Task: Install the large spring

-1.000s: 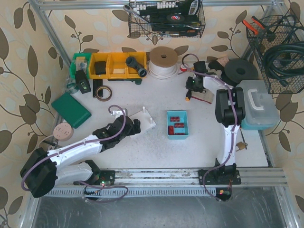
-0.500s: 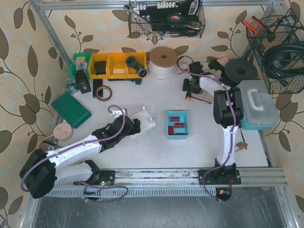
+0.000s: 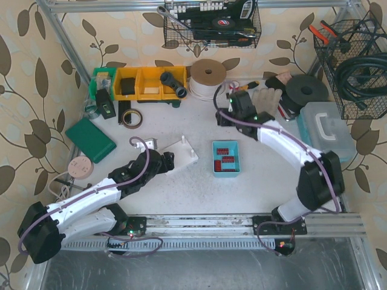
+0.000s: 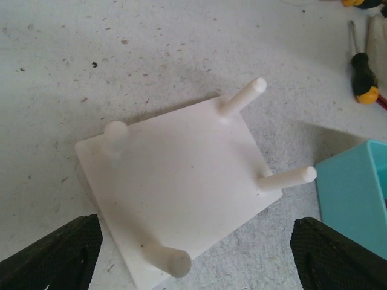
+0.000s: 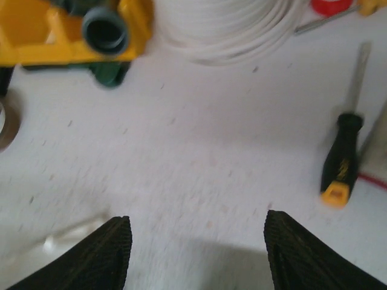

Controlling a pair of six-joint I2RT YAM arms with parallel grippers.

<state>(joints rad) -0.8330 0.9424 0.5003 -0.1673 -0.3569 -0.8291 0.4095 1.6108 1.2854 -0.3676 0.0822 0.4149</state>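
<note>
The left gripper [image 4: 195, 241] hangs wide and empty right over the white peg plate [image 4: 181, 181], which lies flat on the worktop [image 5: 211, 151] just beside the blue tray [image 4: 357, 181]. The right gripper [image 5: 196, 241], also spread wide with nothing between its fingers, hovers above the worktop near a screwdriver [image 5: 341, 160].

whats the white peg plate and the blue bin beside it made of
The white peg plate looks like matte plastic, possibly 3D printed: it is a uniform opaque white with rounded peg tips and no shine. The blue bin also looks like moulded plastic, with an even teal colour, a smooth thin wall and a soft sheen.
</note>
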